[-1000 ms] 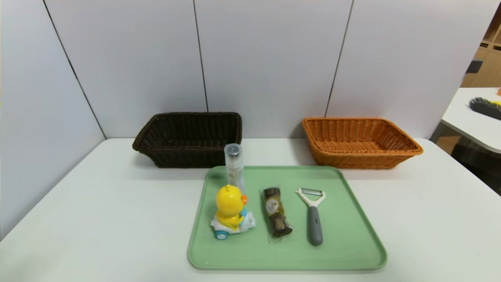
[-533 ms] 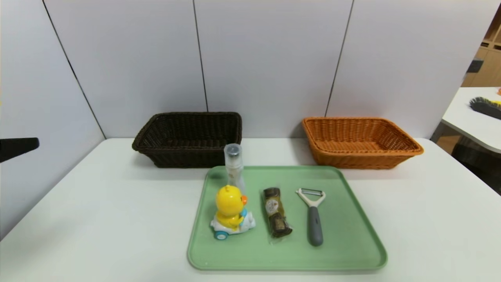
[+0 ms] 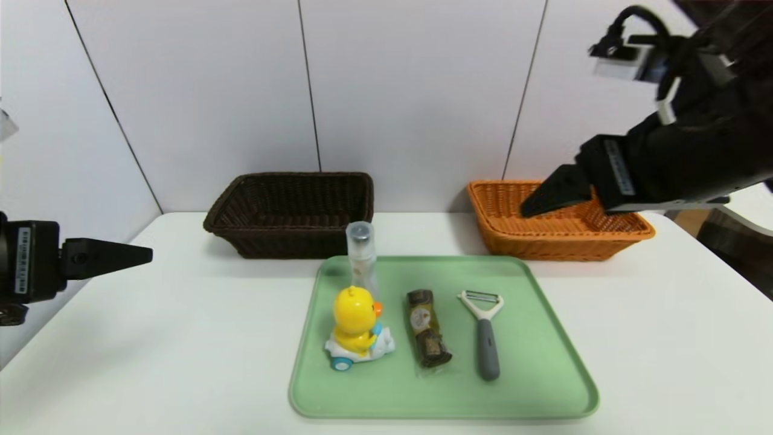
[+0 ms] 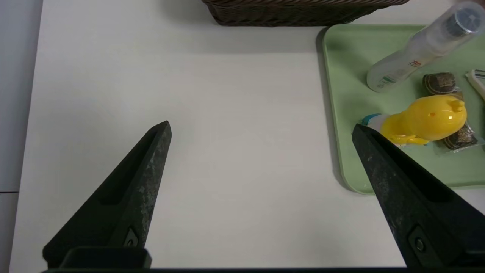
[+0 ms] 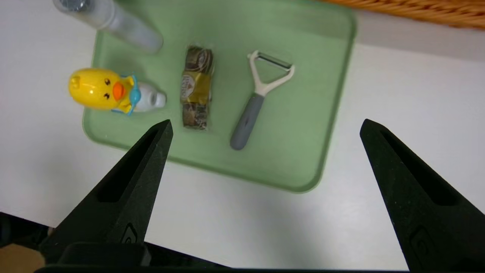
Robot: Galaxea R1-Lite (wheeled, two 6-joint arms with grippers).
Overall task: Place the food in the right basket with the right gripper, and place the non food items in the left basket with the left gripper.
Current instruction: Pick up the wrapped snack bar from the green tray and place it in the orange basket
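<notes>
Step in hand: the approach; nothing is yet sorted, and both baskets appear empty as far as can be seen.
Right end effector [image 3: 537, 202]: seen high over the right side of the surface, in front of the orange basket [image 3: 558, 238]; its jaws are spread wide and nothing is held.
Left end effector [image 3: 136, 255]: seen at the left edge, over bare surface, well apart from the tray [image 3: 543, 356]; its jaws are spread wide in the wrist view and nothing is held.
Food [image 3: 427, 328]: a wrapped dark snack lying flat at the tray's middle, between the duck toy [image 3: 356, 329] and the peeler [image 3: 484, 332], touching neither.
Bottle [image 3: 361, 257]: standing upright at the back of the tray, just behind the duck toy.
Dark basket [image 3: 290, 232]: set behind the tray to the left, near the wall.
Next move, right: a descent over the snack is judged to be called for, the jaws set across its narrow width so that neither neighbour is struck.
Next move, left: a reach toward the duck toy or the bottle is judged likely; the two stand close, so one may be tipped.
Surface [image 3: 151, 338]: a plain white top, carrying only the tray and the baskets.
Room: pale wall panels with dark seams behind; another white surface with a dark brush [image 3: 749, 164] is seen at the far right.
</notes>
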